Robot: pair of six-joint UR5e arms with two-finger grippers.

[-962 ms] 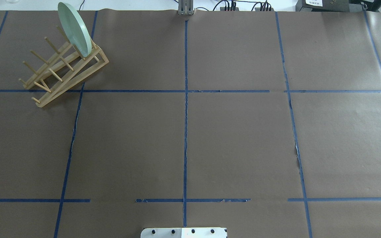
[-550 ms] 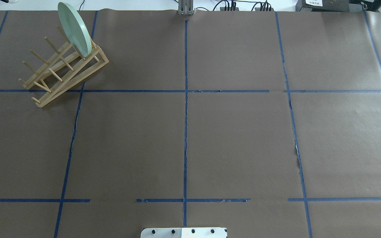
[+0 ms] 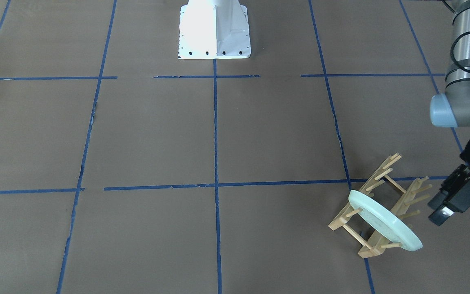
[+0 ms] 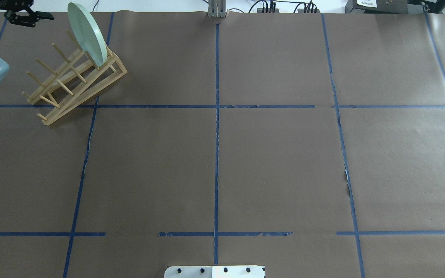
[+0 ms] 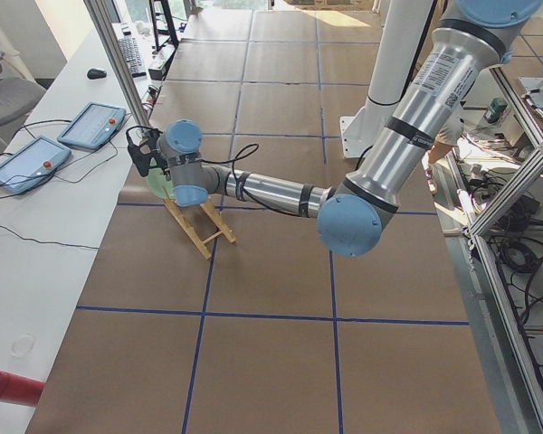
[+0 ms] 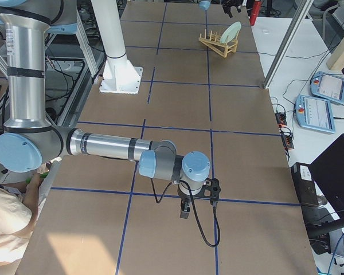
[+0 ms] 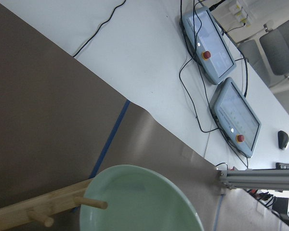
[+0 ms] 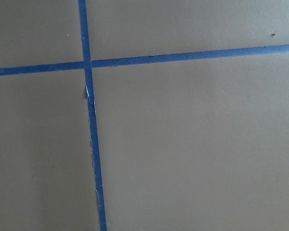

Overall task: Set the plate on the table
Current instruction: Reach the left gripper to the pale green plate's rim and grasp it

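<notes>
One round mint-green plate (image 4: 87,33), leaning in wooden peg rack (image 4: 76,83), matte table (image 4: 276,162)

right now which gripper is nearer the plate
The left gripper: it hangs beside the rack with the plate, while the right gripper is far off at the table's other end.

No text, brand, number or sign is legible in any view; a white label (image 4: 366,3) on a black box (image 4: 386,7), past the far edge of the table (image 4: 284,154), carries dark print too small to read; the upper pendant (image 7: 208,38) and lower pendant (image 7: 235,118) on the white bench show pale screens with faint marks, blurred beyond reading.
</notes>
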